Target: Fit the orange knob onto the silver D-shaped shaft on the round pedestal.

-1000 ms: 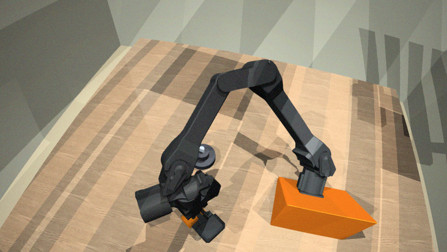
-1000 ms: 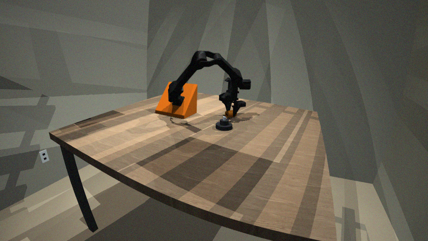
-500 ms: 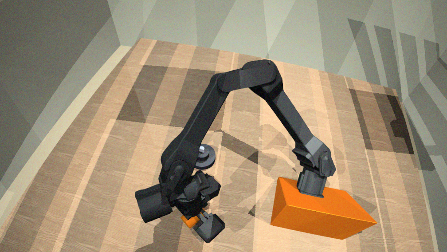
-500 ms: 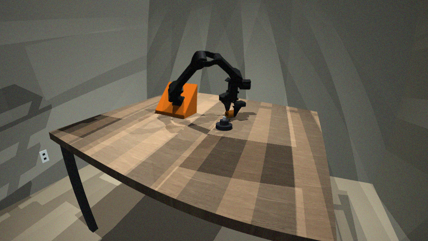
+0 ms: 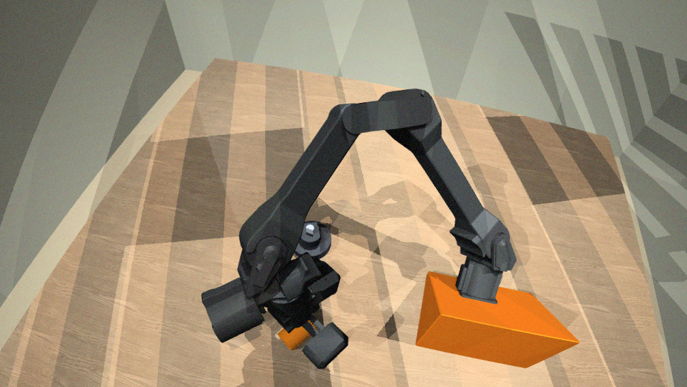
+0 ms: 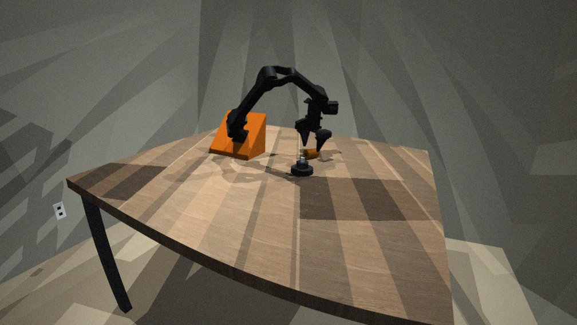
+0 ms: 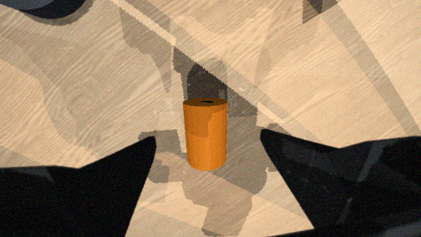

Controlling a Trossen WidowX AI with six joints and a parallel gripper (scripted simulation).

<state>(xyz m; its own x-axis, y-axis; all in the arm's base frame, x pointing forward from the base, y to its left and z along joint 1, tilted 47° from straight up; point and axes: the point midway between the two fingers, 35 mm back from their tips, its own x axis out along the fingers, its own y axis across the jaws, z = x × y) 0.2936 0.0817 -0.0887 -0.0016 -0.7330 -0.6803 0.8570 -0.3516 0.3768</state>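
Observation:
The orange knob lies on its side on the table, its dark hole showing in the end that faces the pedestal side. The flat side of the hole is too small to make out. My gripper is wide open above the knob, one finger on each side of it, with a gap on both sides. The dark round pedestal stands close by. Its silver shaft points up and is bare. The wrist view shows only the pedestal's edge.
The arm's base stands on an orange wedge-shaped block on the wooden table. The arm arches above the table between the block and the knob. Its forearm passes close beside the pedestal in the top view. Striped shadows cross the table.

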